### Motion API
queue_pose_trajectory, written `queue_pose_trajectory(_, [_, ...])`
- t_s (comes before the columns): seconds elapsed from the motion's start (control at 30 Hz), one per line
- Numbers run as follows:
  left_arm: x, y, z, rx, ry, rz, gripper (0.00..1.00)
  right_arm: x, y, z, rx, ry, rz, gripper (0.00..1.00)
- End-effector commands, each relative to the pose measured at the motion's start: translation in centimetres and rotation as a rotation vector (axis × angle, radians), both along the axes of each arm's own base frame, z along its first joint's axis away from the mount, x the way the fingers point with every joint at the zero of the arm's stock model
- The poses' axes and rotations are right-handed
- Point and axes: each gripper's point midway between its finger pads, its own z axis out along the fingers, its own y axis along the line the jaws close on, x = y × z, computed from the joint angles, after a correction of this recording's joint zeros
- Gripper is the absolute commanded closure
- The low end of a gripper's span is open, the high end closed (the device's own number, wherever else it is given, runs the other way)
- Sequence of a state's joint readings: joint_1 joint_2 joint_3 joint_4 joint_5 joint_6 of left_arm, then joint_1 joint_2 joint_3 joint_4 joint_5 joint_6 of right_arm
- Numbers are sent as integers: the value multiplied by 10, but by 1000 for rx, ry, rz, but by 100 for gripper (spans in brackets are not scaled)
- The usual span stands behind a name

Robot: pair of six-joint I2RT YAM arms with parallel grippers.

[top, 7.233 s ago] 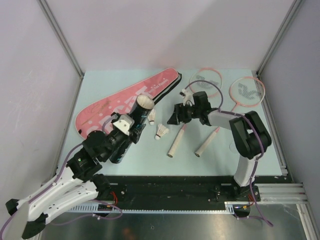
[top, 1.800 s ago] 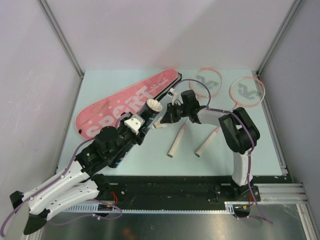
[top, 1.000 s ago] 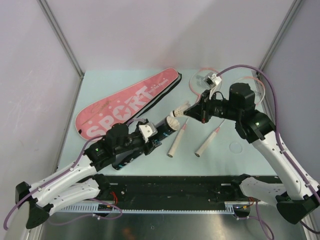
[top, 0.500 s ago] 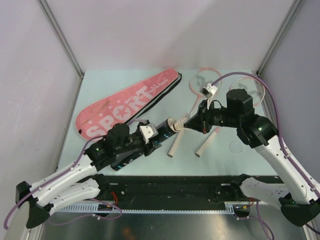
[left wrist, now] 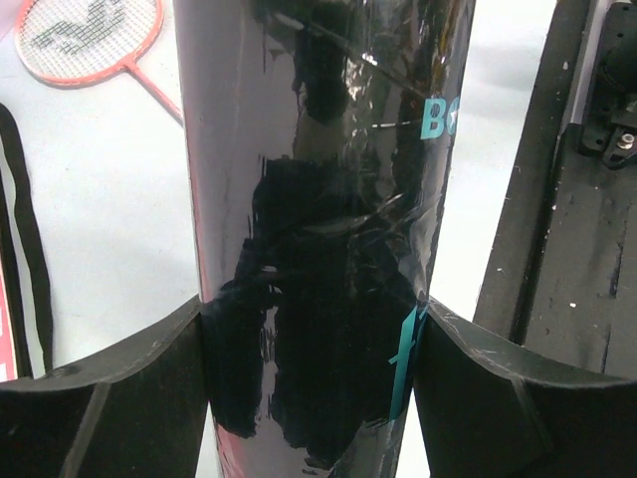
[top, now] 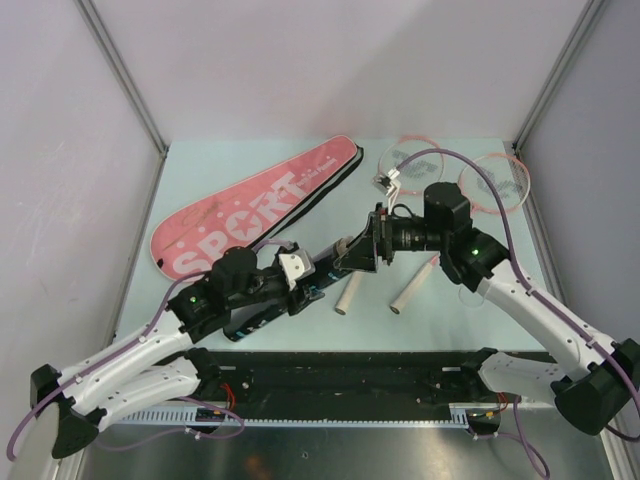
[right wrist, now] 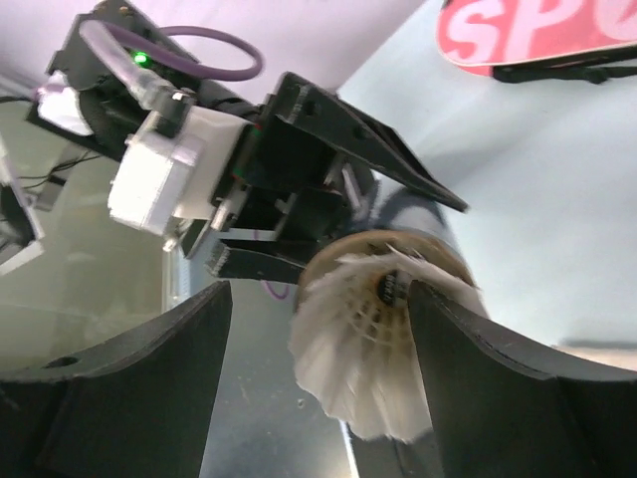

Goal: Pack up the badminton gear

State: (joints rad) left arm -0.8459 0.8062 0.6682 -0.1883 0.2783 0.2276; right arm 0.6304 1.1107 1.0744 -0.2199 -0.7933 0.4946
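Note:
My left gripper point(top: 298, 277) is shut on the long black tube point(top: 285, 287), held slanting low over the table with its mouth to the right; the glossy tube point(left wrist: 318, 199) fills the left wrist view between the fingers point(left wrist: 119, 388). My right gripper point(top: 353, 258) is at the tube's mouth. In the right wrist view a white feather shuttlecock point(right wrist: 383, 344) sticks out of the mouth, skirt toward the camera, between my open right gripper's point(right wrist: 318, 299) jaws; the right finger touches the feathers. Two pink-rimmed rackets point(top: 412, 160) point(top: 497, 180) lie at the back right. The pink "SPORT" bag point(top: 250, 205) lies at the back left.
The rackets' pale handles point(top: 349, 292) point(top: 411, 286) lie just right of the tube's mouth. A racket head point(left wrist: 85, 35) shows beside the tube. A black rail point(top: 400, 375) runs along the table's near edge. Enclosure walls stand on both sides.
My right gripper carried the shuttlecock up to the tube's mouth; the shuttlecock now sits in the mouth. My left arm tilted the tube toward the right and holds it there.

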Motion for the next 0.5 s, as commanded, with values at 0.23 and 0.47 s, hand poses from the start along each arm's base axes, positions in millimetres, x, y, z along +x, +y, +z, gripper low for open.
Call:
queue_pose_trajectory(0.23, [-1, -9, 51, -102, -115, -50, 88, -10, 50, 10, 125, 25, 25, 22])
queue_pose_trajectory(0.47, [15, -1, 50, -87, -127, 50, 87, 4, 0, 49, 185, -111, -154, 15])
